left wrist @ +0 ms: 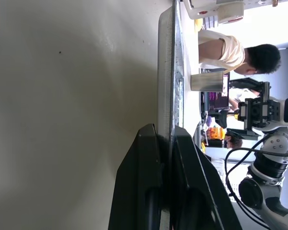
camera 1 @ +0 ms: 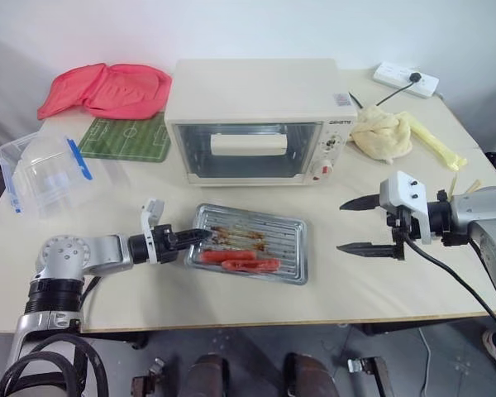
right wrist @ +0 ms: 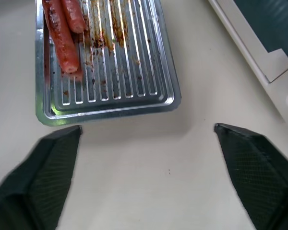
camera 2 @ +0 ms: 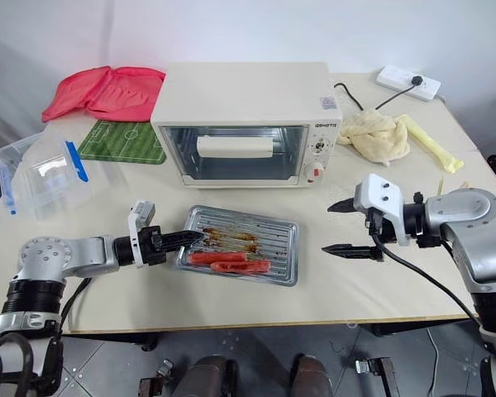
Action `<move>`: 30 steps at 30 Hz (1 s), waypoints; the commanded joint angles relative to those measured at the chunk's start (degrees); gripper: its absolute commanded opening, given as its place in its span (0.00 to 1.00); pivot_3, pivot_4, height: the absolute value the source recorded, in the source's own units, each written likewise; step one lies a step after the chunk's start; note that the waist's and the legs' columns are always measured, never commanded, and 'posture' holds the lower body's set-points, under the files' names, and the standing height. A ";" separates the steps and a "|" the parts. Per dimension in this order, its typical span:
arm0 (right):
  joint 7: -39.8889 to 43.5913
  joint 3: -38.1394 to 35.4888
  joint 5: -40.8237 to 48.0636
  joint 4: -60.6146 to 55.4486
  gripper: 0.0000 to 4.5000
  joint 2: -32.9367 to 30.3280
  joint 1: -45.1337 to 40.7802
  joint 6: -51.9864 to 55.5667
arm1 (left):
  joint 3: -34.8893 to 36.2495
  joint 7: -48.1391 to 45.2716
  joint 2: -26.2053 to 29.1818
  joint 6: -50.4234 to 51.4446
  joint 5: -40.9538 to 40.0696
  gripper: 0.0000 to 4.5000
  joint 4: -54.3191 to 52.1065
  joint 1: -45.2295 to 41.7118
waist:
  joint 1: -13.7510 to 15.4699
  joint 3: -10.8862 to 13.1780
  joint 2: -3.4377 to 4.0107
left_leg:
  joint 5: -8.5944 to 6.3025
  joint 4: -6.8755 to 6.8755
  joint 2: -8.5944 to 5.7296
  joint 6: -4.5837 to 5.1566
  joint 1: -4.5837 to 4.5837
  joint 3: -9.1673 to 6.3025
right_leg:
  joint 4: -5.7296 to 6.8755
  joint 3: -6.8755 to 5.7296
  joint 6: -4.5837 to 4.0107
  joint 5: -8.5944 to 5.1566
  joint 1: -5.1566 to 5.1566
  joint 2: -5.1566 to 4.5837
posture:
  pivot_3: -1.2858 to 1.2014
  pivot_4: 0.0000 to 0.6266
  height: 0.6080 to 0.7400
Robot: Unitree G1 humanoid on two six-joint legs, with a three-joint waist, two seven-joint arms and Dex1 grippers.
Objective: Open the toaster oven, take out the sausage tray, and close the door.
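The cream-white toaster oven (camera 1: 256, 107) stands at the back of the table with its glass door (camera 1: 231, 165) upright and shut, bar handle (camera 1: 248, 145) across it. In front of it the silver sausage tray (camera 1: 285, 236) lies flat on the table, with two red sausages (camera 1: 240, 260) near its front edge. My left gripper (camera 1: 200, 237) is shut on the tray's left rim (left wrist: 172, 72), one finger (left wrist: 146, 182) on each side. My right gripper (camera 1: 341, 226) hangs open to the right of the tray (right wrist: 115, 91), apart from it, with nothing between its fingers (right wrist: 57, 153).
A clear plastic box with a blue clip (camera 1: 41, 169) sits at the left, a green soccer-field mat (camera 1: 126, 139) and a red cloth (camera 1: 107, 89) behind it. A yellow cloth (camera 1: 384, 132) and a power strip (camera 1: 405, 78) lie right of the oven. A person (left wrist: 240, 52) sits beyond the table.
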 commanded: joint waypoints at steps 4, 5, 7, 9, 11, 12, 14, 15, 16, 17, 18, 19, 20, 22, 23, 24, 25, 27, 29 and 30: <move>-1.26 -2.23 1.72 -2.04 1.00 -0.91 0.12 0.27 | 1.85 0.49 -2.14 1.72 8.04 0.41 2.58 -0.07 | -0.16 0.00 0.00 | 0.00 0.00 0.00 -0.01 -0.01 -0.01 | -0.01 -0.01 0.00 0.00 0.00 0.00 | 0.52 0.24 1.00; -1.34 -2.12 1.70 -1.83 1.00 -0.91 -0.03 0.11 | 2.91 0.52 -2.30 2.12 8.32 0.47 2.23 0.07 | -0.19 0.00 0.00 | 0.00 0.00 0.01 -0.01 -0.02 -0.01 | -0.01 -0.01 0.00 0.00 0.00 0.00 | 0.52 0.24 1.00; -1.26 -1.85 1.71 -1.36 1.00 -0.91 -0.51 -0.14 | 4.47 1.48 -2.39 2.79 9.27 0.61 1.07 0.63 | -0.25 0.00 -0.01 | 0.00 0.00 0.02 0.00 -0.02 -0.03 | 0.00 -0.02 0.00 0.00 0.00 0.00 | 0.52 0.24 1.00; -1.02 -1.45 1.50 -0.74 1.00 -0.86 -1.05 -0.66 | 5.73 1.94 -2.25 3.62 9.76 0.74 -0.55 1.53 | -0.49 0.00 0.00 | 0.01 0.00 0.02 -0.01 -0.01 -0.03 | 0.03 -0.02 0.01 0.00 0.00 0.00 | 0.52 0.24 1.00; -0.78 -1.10 1.26 -0.04 1.00 -0.80 -1.60 -1.18 | 7.68 2.99 -2.22 4.16 9.68 0.86 -1.86 2.27 | -0.78 0.00 0.00 | 0.01 0.00 0.03 -0.02 0.01 -0.03 | 0.06 -0.01 0.00 0.00 0.00 0.00 | 0.52 0.24 1.00; -0.68 -0.98 1.18 0.21 1.00 -0.78 -1.78 -1.40 | 8.62 3.34 -2.08 4.46 9.60 0.91 -2.82 2.73 | -0.83 0.00 0.00 | 0.02 0.00 0.04 -0.03 0.03 -0.03 | 0.08 -0.01 0.00 0.00 0.00 0.00 | 0.52 0.24 1.00; 0.21 -0.64 1.23 0.61 1.00 -1.00 -2.08 -1.90 | 10.60 3.55 -0.53 5.22 9.47 0.99 -6.55 4.51 | -0.99 0.00 0.00 | 0.03 0.00 0.06 -0.05 0.05 -0.04 | 0.11 -0.01 0.00 0.00 0.00 0.01 | 0.52 0.24 1.00; 0.74 -0.49 1.28 0.76 1.00 -1.14 -2.15 -2.14 | 11.27 3.24 0.51 5.41 9.60 0.99 -8.46 5.45 | -1.27 0.00 -0.01 | 0.04 0.00 0.06 -0.07 0.06 -0.04 | 0.13 -0.01 0.00 0.00 0.00 0.01 | 0.52 0.24 1.00; 1.79 -0.26 1.34 1.08 1.00 -1.44 -2.18 -2.61 | 12.02 2.16 2.14 4.68 9.86 0.99 -11.39 6.85 | -1.64 0.01 -0.02 | 0.04 -0.01 0.09 -0.08 0.06 -0.04 | 0.14 0.00 -0.01 0.00 -0.02 0.02 | 0.52 0.24 1.00; 2.94 -0.06 1.41 1.43 1.00 -1.74 -2.13 -3.15 | 12.62 0.96 3.81 4.35 9.93 0.99 -13.69 7.99 | -2.04 0.01 -0.03 | 0.03 -0.04 0.11 -0.09 0.07 -0.04 | 0.13 0.00 -0.02 -0.01 -0.02 0.04 | 0.52 0.24 1.00; 4.09 0.11 1.44 1.85 1.00 -1.90 -2.06 -3.84 | 13.05 -0.37 5.49 3.55 10.21 0.99 -15.73 9.11 | -2.51 0.02 -0.04 | 0.02 -0.06 0.14 -0.11 0.05 -0.05 | 0.11 -0.01 -0.03 -0.01 -0.03 0.07 | 0.52 0.24 1.00; 5.14 0.22 1.51 2.31 1.00 -1.93 -2.01 -4.55 | 13.32 -2.50 6.93 0.93 11.15 0.99 -18.03 10.44 | -2.57 0.02 -0.04 | 0.00 -0.11 0.15 -0.14 0.05 -0.02 | 0.10 0.01 -0.03 -0.01 -0.09 0.10 | 0.52 0.24 1.00; 5.94 0.36 1.64 2.75 1.00 -1.82 -2.05 -5.01 | 13.76 -4.89 7.88 -2.67 12.45 0.99 -19.91 11.71 | -2.70 0.02 -0.03 | 0.00 -0.13 0.15 -0.14 0.05 -0.01 | 0.10 0.02 -0.03 -0.02 -0.11 0.10 | 0.52 0.24 1.00; 7.05 0.68 1.75 3.91 1.00 -1.25 -2.40 -5.70 | 13.52 -11.53 10.38 -11.05 16.60 0.99 -23.01 14.54 | -2.57 0.03 -0.02 | 0.00 -0.16 0.16 -0.15 0.01 0.01 | 0.08 0.02 -0.04 -0.02 -0.17 0.11 | 0.52 0.24 1.00; 7.46 0.98 1.54 4.72 1.00 -0.87 -2.71 -6.19 | 13.41 -15.52 10.88 -16.70 19.28 0.99 -24.02 15.76 | -2.41 0.04 -0.03 | 0.00 -0.15 0.16 -0.15 -0.04 0.01 | 0.04 0.01 -0.04 -0.02 -0.17 0.11 | 0.52 0.24 1.00; 7.71 1.28 1.24 5.61 1.00 -0.46 -3.05 -6.84 | 13.50 -19.18 10.69 -22.90 22.02 0.99 -24.31 16.71 | -2.32 0.04 -0.03 | 0.00 -0.14 0.16 -0.14 -0.08 0.02 | -0.05 0.01 -0.04 -0.02 -0.18 0.11 | 0.52 0.24 1.00; 7.75 1.64 0.90 6.61 1.00 -0.03 -3.50 -7.47 | 13.10 -23.06 10.58 -29.22 25.05 0.99 -23.93 17.49 | -2.15 0.04 -0.03 | -0.01 -0.13 0.15 -0.13 -0.10 0.07 | -0.12 0.02 -0.04 -0.02 -0.18 0.11 | 0.52 0.24 1.00; 7.68 2.15 0.56 8.41 1.00 0.65 -4.06 -8.44 | 12.17 -31.09 9.75 -42.70 31.03 0.99 -21.80 18.70 | -1.84 0.06 -0.06 | -0.01 -0.09 0.14 -0.13 -0.15 0.05 | -0.14 -0.01 -0.06 -0.01 -0.17 0.11 | 0.52 0.24 1.00; 7.82 2.46 0.29 9.47 1.00 1.01 -4.34 -8.99 | 11.69 -36.10 8.71 -51.84 35.00 0.99 -19.52 19.04 | -1.50 0.06 -0.06 | -0.03 -0.10 0.14 -0.12 -0.18 0.06 | -0.18 -0.02 -0.06 -0.01 -0.17 0.11 | 0.52 0.24 1.00; 7.86 2.64 0.05 9.96 1.00 1.17 -4.41 -9.39 | 11.14 -37.71 8.27 -56.77 37.60 0.99 -18.34 19.10 | -1.41 0.06 -0.05 | -0.04 -0.11 0.14 -0.11 -0.18 0.06 | -0.22 -0.03 -0.06 0.00 -0.18 0.11 | 0.52 0.24 1.00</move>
